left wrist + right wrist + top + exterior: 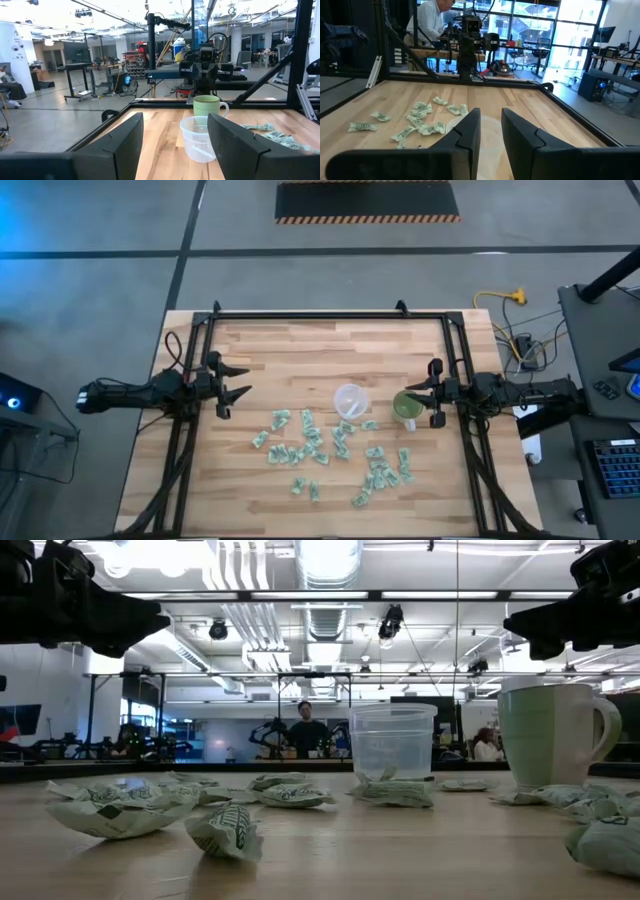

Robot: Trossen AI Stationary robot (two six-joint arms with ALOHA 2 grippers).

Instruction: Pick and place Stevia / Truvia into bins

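Sachets lie scattered before clear cup, green cup.

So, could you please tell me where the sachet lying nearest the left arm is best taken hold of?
Grip that sachet across its short width, coming straight down from above. It lies flat on the table at the pile's edge, apart from its neighbours, so the left tool has room on both sides.

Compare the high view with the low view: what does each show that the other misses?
Only the high view shows both open grippers whole, left gripper and right gripper, hovering at opposite sides of the table. Only the low view shows people in the room behind. Both show the clear cup and scattered sachets.
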